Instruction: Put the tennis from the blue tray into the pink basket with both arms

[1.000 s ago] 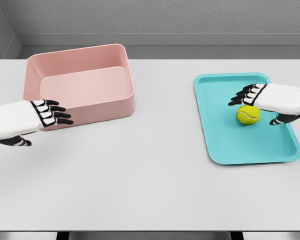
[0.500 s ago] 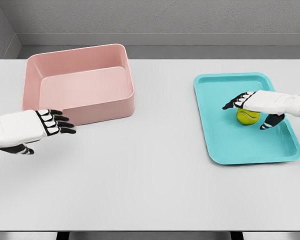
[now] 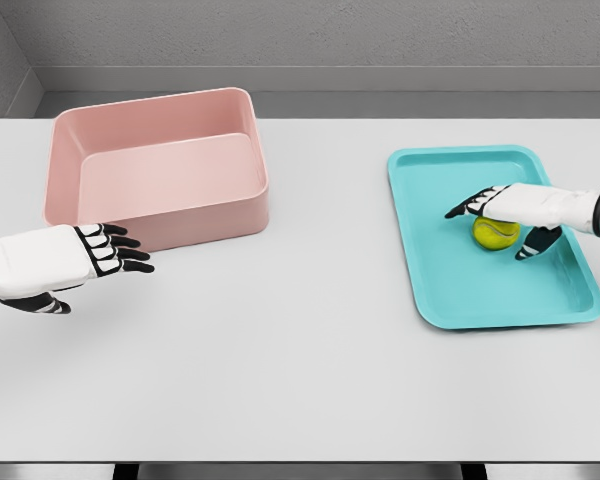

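Right hand (image 3: pixel 500 212) arches over tennis ball (image 3: pixel 496 234) mid blue tray (image 3: pixel 450 290), right of surface (image 3: pixel 300 380); grip unclear. Left hand (image 3: pixel 105 252) open, empty, near pink basket (image 3: pixel 160 165) front wall.

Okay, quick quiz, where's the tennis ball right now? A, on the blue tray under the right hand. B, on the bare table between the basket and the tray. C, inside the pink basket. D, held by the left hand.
A: the tennis ball sits on the blue tray, with the right hand over it; the pink basket holds nothing.
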Available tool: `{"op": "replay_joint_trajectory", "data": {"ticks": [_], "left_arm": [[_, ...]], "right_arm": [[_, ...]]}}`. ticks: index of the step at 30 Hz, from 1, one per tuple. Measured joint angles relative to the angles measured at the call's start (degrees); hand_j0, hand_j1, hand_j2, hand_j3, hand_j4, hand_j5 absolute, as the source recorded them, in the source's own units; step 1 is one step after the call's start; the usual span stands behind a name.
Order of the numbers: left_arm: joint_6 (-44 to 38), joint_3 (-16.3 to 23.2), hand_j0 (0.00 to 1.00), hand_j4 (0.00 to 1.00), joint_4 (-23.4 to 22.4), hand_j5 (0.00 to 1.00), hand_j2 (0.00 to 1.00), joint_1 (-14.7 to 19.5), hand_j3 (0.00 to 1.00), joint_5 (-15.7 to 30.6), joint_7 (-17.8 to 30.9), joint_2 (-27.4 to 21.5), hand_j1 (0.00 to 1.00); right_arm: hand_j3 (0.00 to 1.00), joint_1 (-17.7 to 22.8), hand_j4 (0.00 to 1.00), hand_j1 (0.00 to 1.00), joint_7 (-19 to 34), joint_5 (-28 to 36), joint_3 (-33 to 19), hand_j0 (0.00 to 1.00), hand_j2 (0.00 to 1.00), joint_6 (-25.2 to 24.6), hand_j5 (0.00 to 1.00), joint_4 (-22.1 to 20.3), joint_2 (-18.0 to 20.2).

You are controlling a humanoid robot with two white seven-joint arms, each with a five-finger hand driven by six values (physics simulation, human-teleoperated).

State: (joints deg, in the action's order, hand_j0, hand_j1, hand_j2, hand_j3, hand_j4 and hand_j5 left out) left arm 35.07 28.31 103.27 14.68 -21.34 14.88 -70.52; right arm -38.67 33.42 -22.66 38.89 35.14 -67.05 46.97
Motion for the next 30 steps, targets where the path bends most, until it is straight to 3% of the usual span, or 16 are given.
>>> {"op": "replay_joint_trajectory", "data": {"ticks": [5,7,22,23,30], "left_arm": [[0.00,0.00,1.00,1.00,0.00,1.00,1.00,0.00,1.00,0.00,0.00,0.02,1.00],[0.00,0.00,1.00,1.00,0.00,1.00,1.00,0.00,1.00,0.03,0.00,0.03,1.00],[0.00,0.00,1.00,1.00,0.00,1.00,1.00,0.00,1.00,0.04,0.00,0.11,1.00],[0.00,0.00,1.00,1.00,0.00,1.00,1.00,0.00,1.00,0.06,0.00,0.11,1.00],[0.00,0.08,1.00,1.00,0.00,1.00,1.00,-0.09,1.00,0.00,0.00,0.20,1.00]], "right_arm": [[0.81,0.00,0.81,0.81,0.05,-0.19,0.00,0.81,0.81,0.00,0.81,0.21,-0.08],[0.72,0.00,0.72,0.72,0.07,-0.24,0.00,0.72,0.72,0.00,0.72,0.20,-0.07],[0.45,0.09,0.45,0.45,0.07,-0.23,-0.41,0.45,0.45,0.03,0.45,0.19,0.05],[0.38,-0.17,0.38,0.38,0.06,-0.20,-0.46,0.38,0.38,0.03,0.38,0.19,0.06],[0.37,-0.35,0.37,0.37,0.07,0.39,-1.67,0.37,0.37,0.06,0.37,-1.18,0.73]]}}
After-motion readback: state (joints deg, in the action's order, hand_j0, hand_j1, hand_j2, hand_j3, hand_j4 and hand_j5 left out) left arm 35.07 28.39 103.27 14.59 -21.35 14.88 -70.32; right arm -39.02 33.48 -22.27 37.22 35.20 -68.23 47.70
